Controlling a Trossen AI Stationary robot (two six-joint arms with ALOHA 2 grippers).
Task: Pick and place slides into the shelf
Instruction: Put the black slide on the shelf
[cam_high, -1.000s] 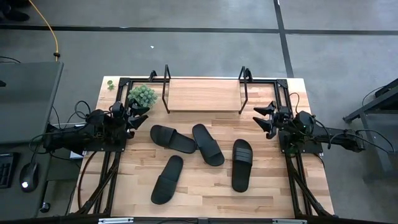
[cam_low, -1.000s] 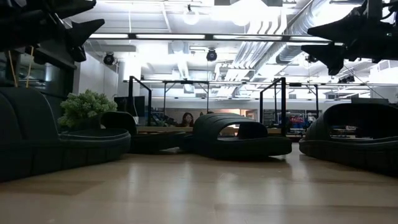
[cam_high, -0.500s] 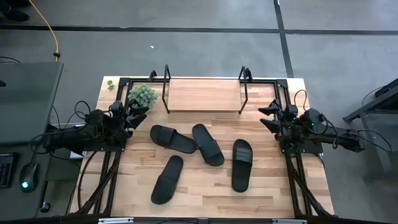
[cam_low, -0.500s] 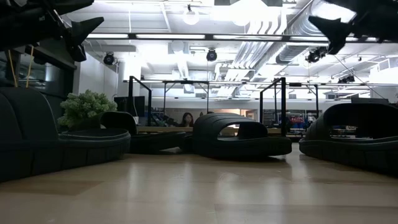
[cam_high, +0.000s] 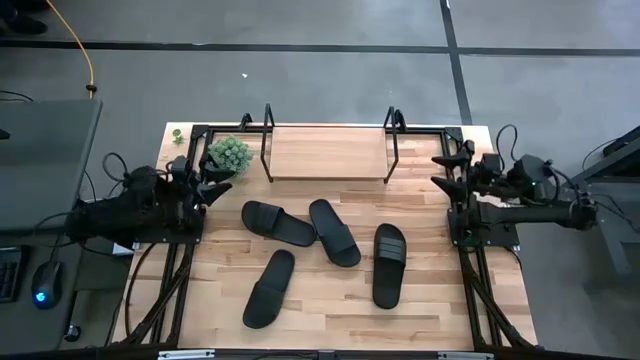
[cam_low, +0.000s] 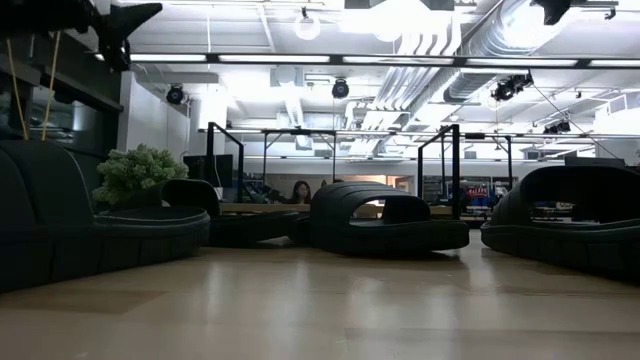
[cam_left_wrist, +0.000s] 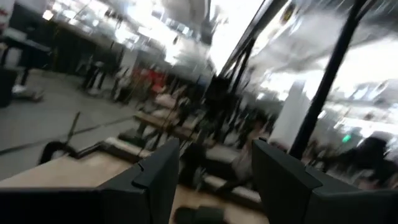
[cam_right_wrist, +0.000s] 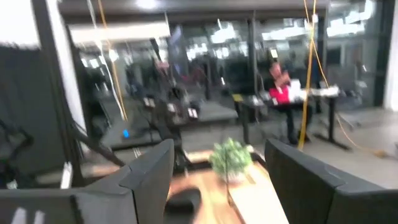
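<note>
While slides (cam_high: 334, 232) lie untouched, both tools gape empty.

This is a robotics lab set in a large open-plan industrial hall. In the high view, a butcher-block wooden table (cam_high: 330, 310) carrying black metal framing stands on a bare grey concrete floor (cam_high: 300, 80) marked with dark tape lines, while a yellow cable (cam_high: 85, 50) runs down at the upper left and a desk with a computer mouse (cam_high: 40, 296) sits at the left edge. The low view looks beyond the table to a white ceiling with exposed ducts (cam_low: 470, 60) at the upper right, long strip lights (cam_low: 290, 58) across the top, and rows of workstations in the middle distance where a person (cam_low: 299, 191) sits.
</note>
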